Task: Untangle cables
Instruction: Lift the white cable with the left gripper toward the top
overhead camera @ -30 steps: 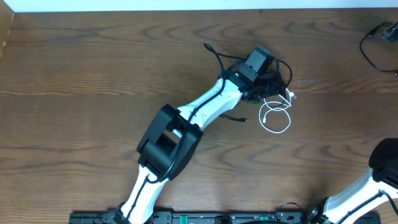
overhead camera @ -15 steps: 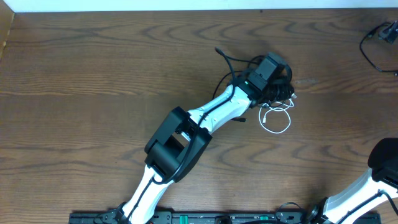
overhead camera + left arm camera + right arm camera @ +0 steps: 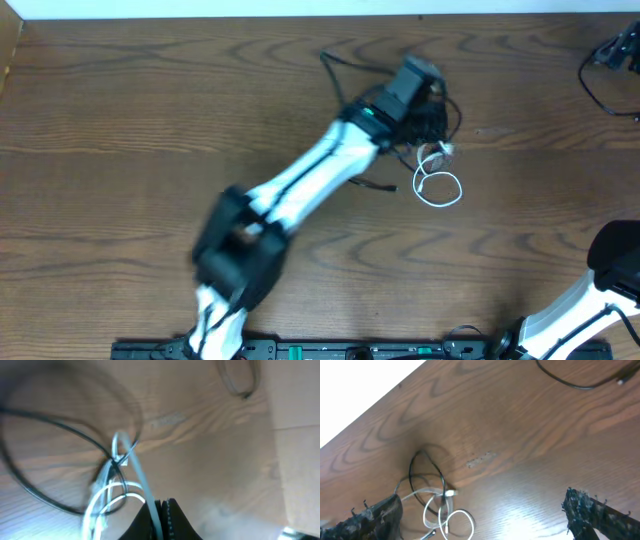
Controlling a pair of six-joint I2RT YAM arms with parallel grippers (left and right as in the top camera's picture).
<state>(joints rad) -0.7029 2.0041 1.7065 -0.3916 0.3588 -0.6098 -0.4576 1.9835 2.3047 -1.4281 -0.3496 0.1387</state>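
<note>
A tangle of black cable (image 3: 440,115) and white cable (image 3: 438,187) lies on the wooden table right of centre. My left gripper (image 3: 425,100) is over the tangle, blurred by motion. In the left wrist view its jaws (image 3: 161,510) are shut on a strand of the white cable (image 3: 140,472), which rises out of the knot where the black cable (image 3: 50,425) loops around it. My right gripper (image 3: 482,505) hangs open, well clear, with the white cable's loops (image 3: 447,517) and a black loop (image 3: 427,475) seen to the left between its fingers.
A separate black cable (image 3: 600,70) lies at the table's far right edge, also in the right wrist view (image 3: 580,382). The right arm's base (image 3: 610,270) sits at the bottom right. The table's back edge meets a white wall.
The left gripper has closed on the white cable and swung up, dragging the tangle and white loop slightly with it. The right arm has moved slightly to the left.
</note>
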